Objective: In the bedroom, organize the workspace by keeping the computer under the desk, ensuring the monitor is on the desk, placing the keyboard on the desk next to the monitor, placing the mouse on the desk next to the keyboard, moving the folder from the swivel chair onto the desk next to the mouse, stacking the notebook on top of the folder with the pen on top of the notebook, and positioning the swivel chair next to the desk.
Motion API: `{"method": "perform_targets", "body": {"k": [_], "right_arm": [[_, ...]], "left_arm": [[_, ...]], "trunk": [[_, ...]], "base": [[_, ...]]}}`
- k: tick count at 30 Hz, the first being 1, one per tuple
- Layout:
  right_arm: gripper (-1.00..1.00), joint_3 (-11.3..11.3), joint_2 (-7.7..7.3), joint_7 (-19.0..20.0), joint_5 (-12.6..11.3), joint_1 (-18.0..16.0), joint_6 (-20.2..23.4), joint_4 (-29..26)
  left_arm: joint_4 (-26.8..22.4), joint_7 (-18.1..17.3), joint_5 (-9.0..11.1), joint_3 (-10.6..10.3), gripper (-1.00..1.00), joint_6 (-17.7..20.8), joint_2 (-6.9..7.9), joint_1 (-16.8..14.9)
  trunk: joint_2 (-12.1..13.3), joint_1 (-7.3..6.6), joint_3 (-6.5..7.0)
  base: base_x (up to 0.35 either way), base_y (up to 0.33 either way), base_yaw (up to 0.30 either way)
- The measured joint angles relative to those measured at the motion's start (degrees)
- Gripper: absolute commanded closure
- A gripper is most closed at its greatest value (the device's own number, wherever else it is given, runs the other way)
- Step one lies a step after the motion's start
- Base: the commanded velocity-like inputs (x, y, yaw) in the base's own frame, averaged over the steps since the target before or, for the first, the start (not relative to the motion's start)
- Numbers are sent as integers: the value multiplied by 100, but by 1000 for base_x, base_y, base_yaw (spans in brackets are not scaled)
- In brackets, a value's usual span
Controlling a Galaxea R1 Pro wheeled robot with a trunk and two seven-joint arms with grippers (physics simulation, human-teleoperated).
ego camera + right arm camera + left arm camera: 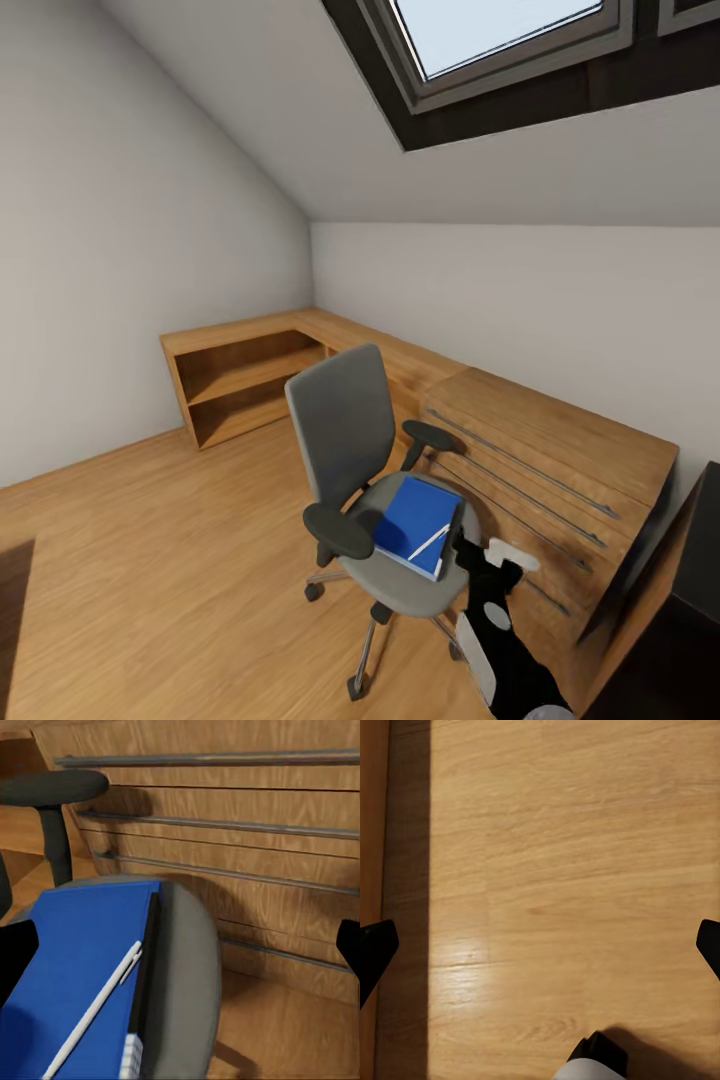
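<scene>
The folder (pixel 71 967) lies flat on the seat of the swivel chair (pixel 350 420), just ahead of your right gripper (pixel 495 560), whose jaws stand wide open and empty; the pen (pixel 97 1009) rests across it with a dark edge, probably the notebook, along its right side. You look to be on the folder step, so clear the pen first. Beyond the jaws stands the oak drawer cabinet (pixel 560 450) on the wood floor (pixel 570 870), where your left gripper (pixel 540 945) hangs open and empty under grey sloped walls.
</scene>
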Motion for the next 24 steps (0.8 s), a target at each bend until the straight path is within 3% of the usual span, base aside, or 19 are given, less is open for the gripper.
{"method": "perform_targets", "body": {"k": [1,3,4,5,6,7,9,14,24], "right_arm": [[-100,3,4,-79,-8,-2,842,-395],[-100,2,8,-129,-23,-5,1468,-625],[-100,5,22,-190,-61,-13,2638,-902],[-100,5,25,-199,-63,-14,2984,-953],[-100,9,41,-215,-121,-21,3915,-1064],[-100,11,47,-213,-149,-22,4235,-1098],[-100,13,64,-205,-270,-25,4512,-1129],[-100,29,85,-212,-497,-26,4675,-1170],[-100,34,147,-215,-588,-19,4746,-1459]], "left_arm": [[-1,0,0,-3,-100,-1,2,0],[-2,-2,-2,-2,-100,-4,0,0],[-2,-11,-6,-3,-100,-7,-3,0],[-2,-13,-8,-3,-100,-7,-3,0],[-2,-16,-14,-4,-100,-11,-4,0],[-2,-16,-15,-4,-100,-10,-6,0],[-3,-17,-19,-8,-100,-9,-10,0],[-3,-18,-25,-12,-100,-16,-7,0],[-4,-17,-22,-7,-100,-142,2,1]], "trunk": [[0,-1,0],[0,-1,0],[0,-3,0],[0,-3,0],[0,-3,0],[0,-2,0],[0,-1,0],[0,0,0],[0,-3,0]], "base": [[74,0,0],[178,0,0],[258,0,0],[254,0,0],[171,0,0],[137,0,0],[63,0,0],[27,0,0],[206,73,0]]}}
